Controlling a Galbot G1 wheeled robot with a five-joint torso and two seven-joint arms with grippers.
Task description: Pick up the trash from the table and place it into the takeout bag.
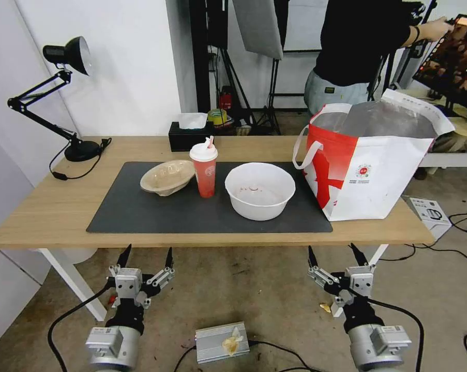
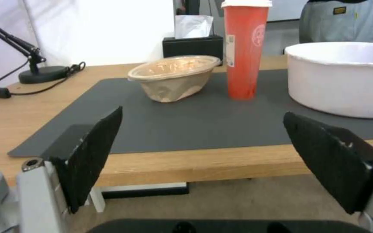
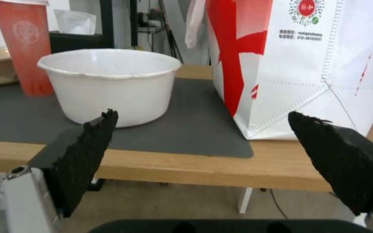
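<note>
Three pieces of trash stand in a row on the dark grey mat (image 1: 140, 212) of a light-wood table (image 1: 42, 206): a shallow beige pulp bowl (image 1: 167, 177), tilted and slightly crumpled, on the left; an upright red cup (image 1: 205, 169) with white lid and straw just beside it; and a large white round bowl (image 1: 259, 190), upright, empty but for faint residue. At the table's right end stands the takeout bag (image 1: 365, 168), white with a red panel, its foil-lined mouth open and a loop handle hanging toward the white bowl.
</note>
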